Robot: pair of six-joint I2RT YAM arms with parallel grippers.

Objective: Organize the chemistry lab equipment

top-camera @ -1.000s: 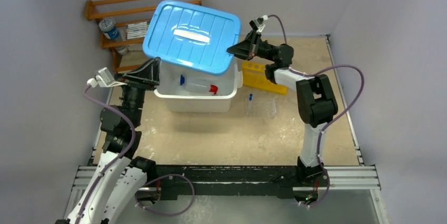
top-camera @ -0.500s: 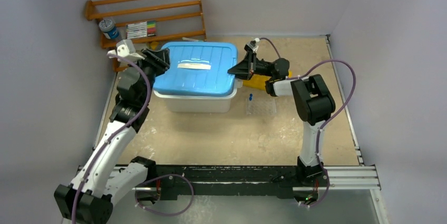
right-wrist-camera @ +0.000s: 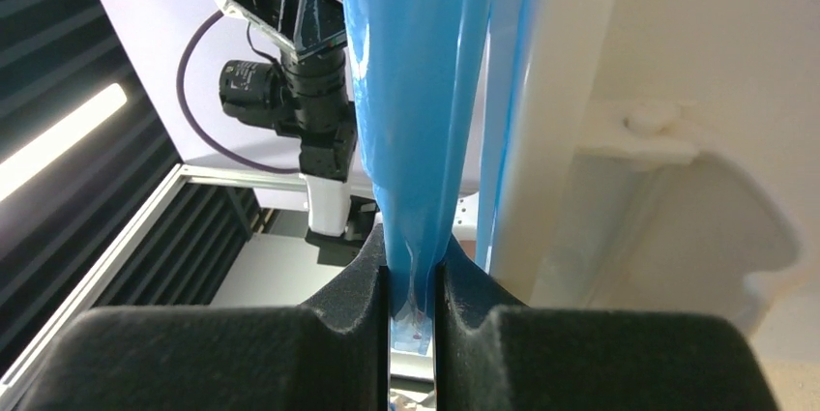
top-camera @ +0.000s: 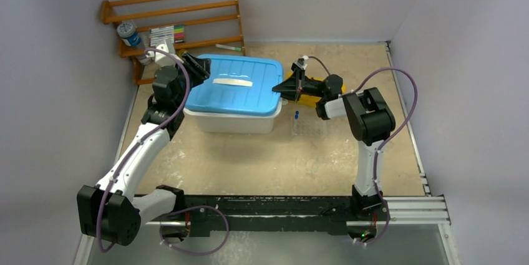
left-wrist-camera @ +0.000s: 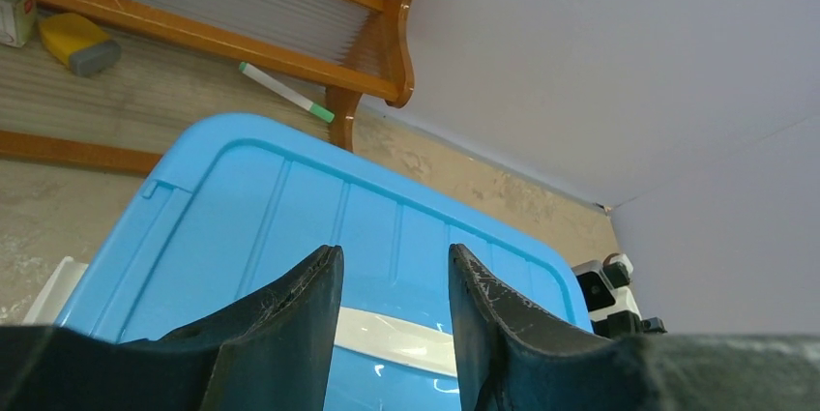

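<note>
The blue lid (top-camera: 232,84) lies flat on the white bin (top-camera: 237,121) and hides what is inside, including the squeeze bottle. My right gripper (top-camera: 281,88) is shut on the lid's right edge; in the right wrist view (right-wrist-camera: 414,271) the blue rim (right-wrist-camera: 416,140) is pinched between the pads. My left gripper (top-camera: 201,68) is open at the lid's back left corner; in the left wrist view (left-wrist-camera: 392,261) its fingers stand apart above the lid (left-wrist-camera: 290,227), holding nothing. A thin blue-ended tube (top-camera: 296,115) and a clear packet (top-camera: 310,127) lie right of the bin.
A yellow rack (top-camera: 316,84) stands behind my right gripper. A wooden shelf (top-camera: 171,12) at the back left holds coloured markers (top-camera: 167,31) and a grey-capped container (top-camera: 128,30). A green-tipped marker (top-camera: 228,47) lies behind the bin, also in the left wrist view (left-wrist-camera: 286,93).
The lid was raised and tilted above the bin; it has come down flat onto it, covering the bottle. Both grippers dropped with it, and the left arm swung to the back left corner.
</note>
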